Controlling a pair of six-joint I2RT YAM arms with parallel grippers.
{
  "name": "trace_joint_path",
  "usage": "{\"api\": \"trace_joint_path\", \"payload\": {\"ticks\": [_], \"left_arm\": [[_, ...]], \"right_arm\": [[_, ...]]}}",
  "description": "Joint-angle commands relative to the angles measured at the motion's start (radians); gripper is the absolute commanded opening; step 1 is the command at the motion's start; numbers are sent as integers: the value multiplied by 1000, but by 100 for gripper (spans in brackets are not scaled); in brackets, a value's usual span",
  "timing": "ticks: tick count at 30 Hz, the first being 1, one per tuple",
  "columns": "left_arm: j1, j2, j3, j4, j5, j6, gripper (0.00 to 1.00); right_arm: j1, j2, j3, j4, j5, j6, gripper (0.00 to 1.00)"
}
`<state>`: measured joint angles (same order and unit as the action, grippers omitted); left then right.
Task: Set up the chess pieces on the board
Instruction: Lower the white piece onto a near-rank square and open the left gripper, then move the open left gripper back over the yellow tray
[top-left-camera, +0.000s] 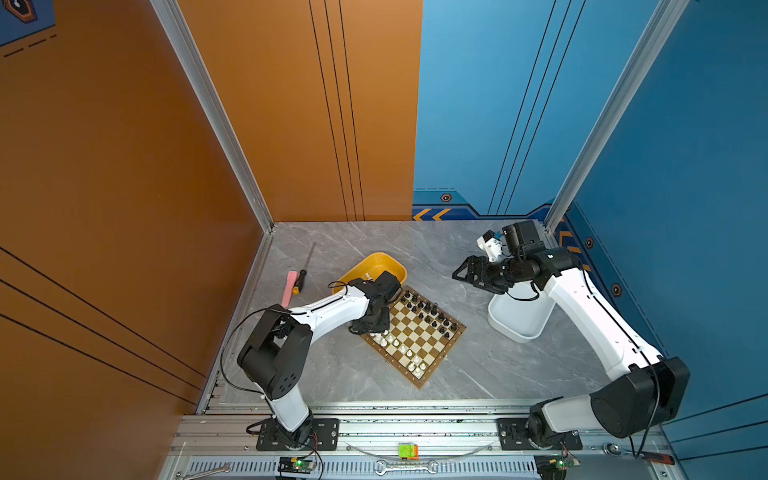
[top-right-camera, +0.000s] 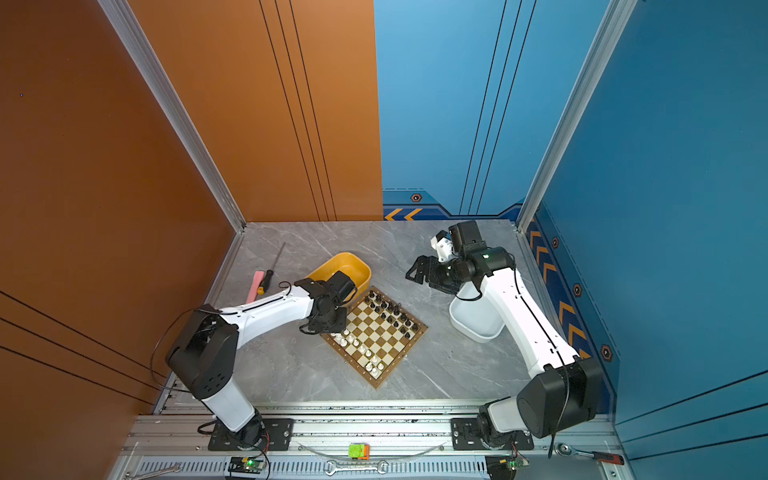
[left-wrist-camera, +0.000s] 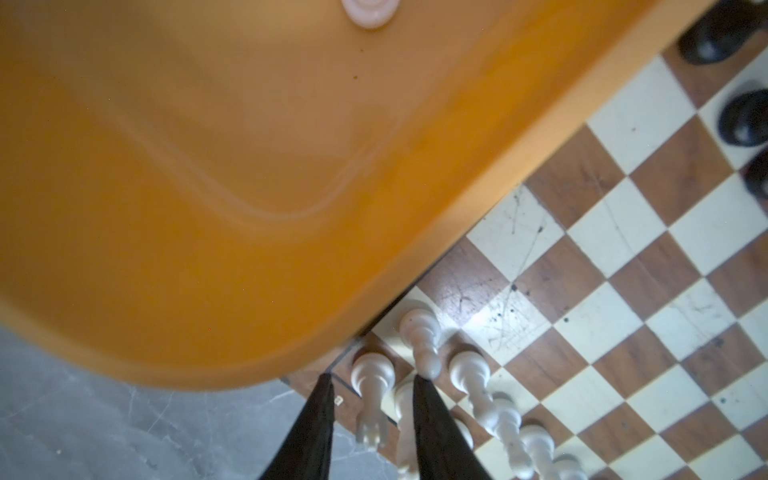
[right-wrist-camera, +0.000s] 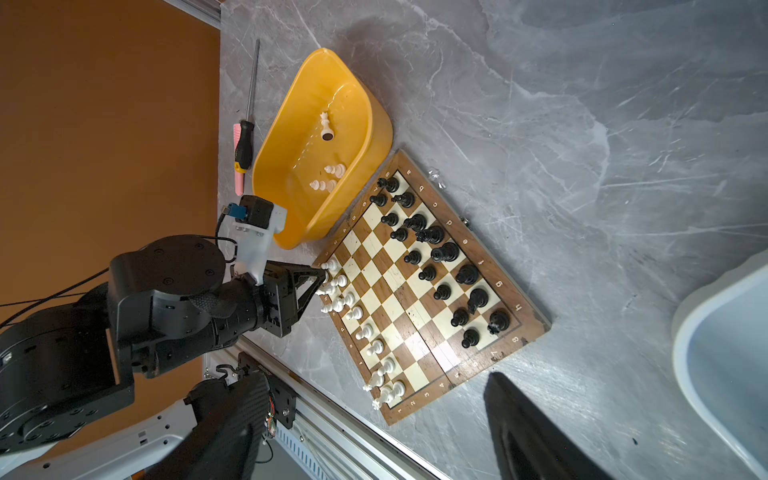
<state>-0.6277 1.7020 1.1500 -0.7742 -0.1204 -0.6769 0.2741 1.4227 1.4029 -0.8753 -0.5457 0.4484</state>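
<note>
The board (top-left-camera: 419, 345) lies turned cornerwise in the middle of the grey table (top-left-camera: 478, 374). The black pieces (top-left-camera: 430, 313) stand in two rows along its far right side. The white pieces (top-left-camera: 395, 343) stand in a looser line along the opposite side, bunched at both ends and thin between. A few loose white pieces (right-wrist-camera: 328, 176) lie on their sides in the yellow tray (right-wrist-camera: 374, 124), which sits just beside the board's far left edge.

The left gripper (left-wrist-camera: 372, 378) points down at the board's left corner, the one nearest that tray. Its fingers (left-wrist-camera: 432, 415) stand a little apart and straddle one white piece (left-wrist-camera: 372, 395), with a gap on either side (only the left wrist view shows this; in both top views the wrist hides it). The left arm rises from its base at the near left with the elbow high. Its white forearm runs toward the board and the wrist bends downward.

The right gripper (top-left-camera: 461, 274) hangs well apart from the board, above the table by the far rim of the white tray (top-left-camera: 515, 324). It slants downward, pointing toward the middle, with its jaws wide and nothing between them. The right arm climbs from the near right base and passes over that tray.

A screwdriver (top-left-camera: 302, 276) and a pink strip (top-left-camera: 289, 286) lie beyond the left arm.
</note>
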Motion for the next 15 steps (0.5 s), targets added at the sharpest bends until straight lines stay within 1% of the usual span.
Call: {"api": "trace_joint_path", "payload": {"ticks": [1, 6, 11, 15], "left_arm": [[13, -17, 52, -55, -33, 7, 37], [44, -27, 101, -95, -53, 24, 37], [92, -44, 168, -114, -44, 43, 38], [133, -23, 244, -113, -41, 72, 39]], "right_arm": [[-7, 20, 3, -10, -9, -11, 84], [-11, 45, 25, -7, -19, -19, 84], [-20, 71, 47, 6, -31, -20, 84], [-28, 100, 75, 19, -34, -20, 84]]}}
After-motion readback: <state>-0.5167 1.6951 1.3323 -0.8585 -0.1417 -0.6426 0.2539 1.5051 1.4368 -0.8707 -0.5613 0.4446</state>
